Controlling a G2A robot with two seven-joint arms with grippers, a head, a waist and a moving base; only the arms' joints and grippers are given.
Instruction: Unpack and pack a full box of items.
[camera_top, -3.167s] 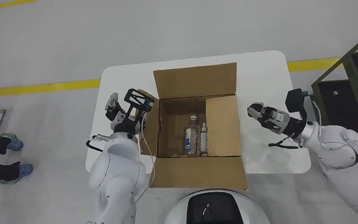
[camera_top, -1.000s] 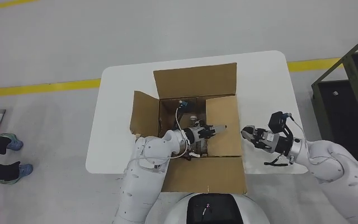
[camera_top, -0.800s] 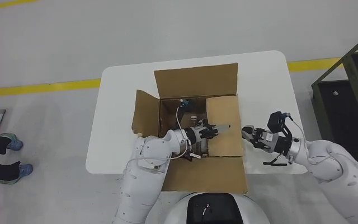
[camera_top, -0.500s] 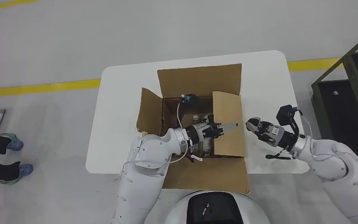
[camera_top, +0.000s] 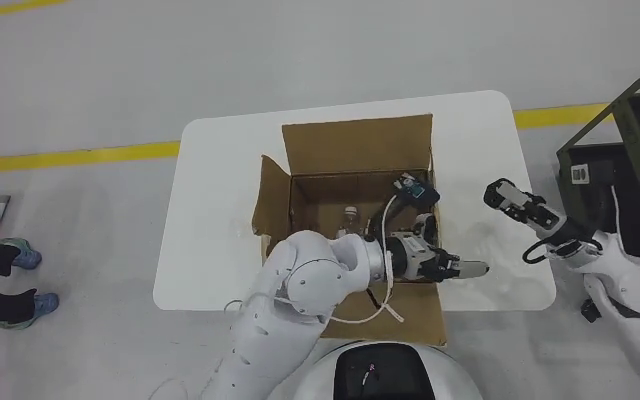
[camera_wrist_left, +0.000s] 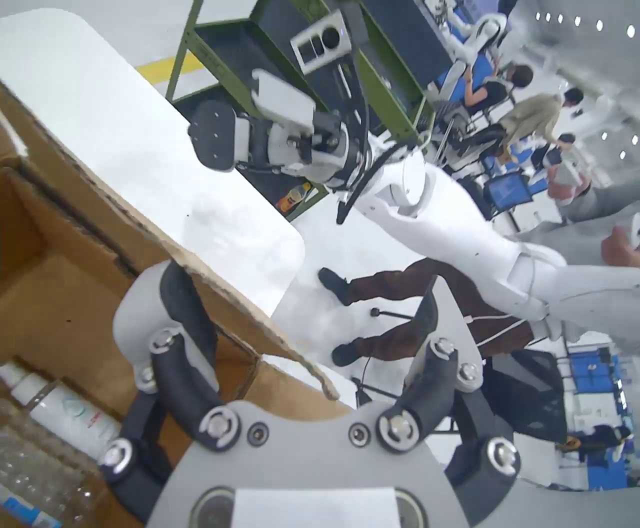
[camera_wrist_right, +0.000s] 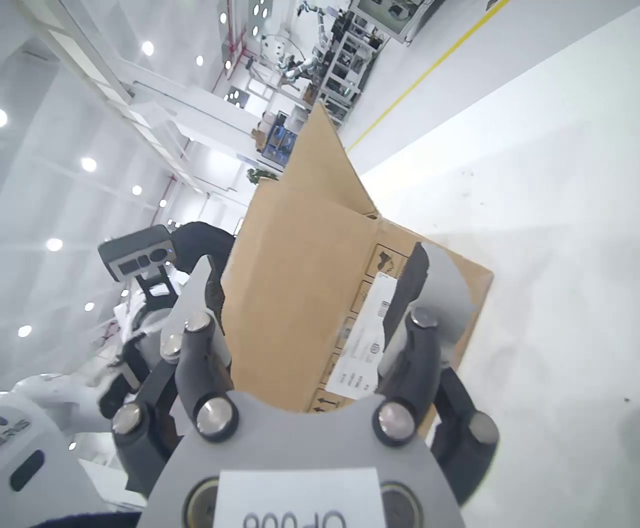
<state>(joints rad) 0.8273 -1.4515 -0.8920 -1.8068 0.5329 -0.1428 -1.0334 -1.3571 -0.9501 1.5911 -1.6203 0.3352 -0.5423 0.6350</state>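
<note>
Your left gripper (camera_wrist_left: 298, 299) gapes wide astride the right flap (camera_wrist_left: 100, 210) of the box (camera_top: 350, 150). The bottles (camera_wrist_left: 60, 410) lie below, leftward inside. The right gripper (camera_wrist_right: 312, 265), also wide, is farther off.

We count one cardboard box (camera_top: 355, 148), one white spray bottle (camera_wrist_left: 65, 407) and one clear plastic bottle (camera_wrist_left: 42, 472) inside it, on one worktop (camera_top: 215, 200).

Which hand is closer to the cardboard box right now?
Left. The left hand straddles a flap edge of the cardboard box; the right hand hangs over the table beside it, apart.
</note>
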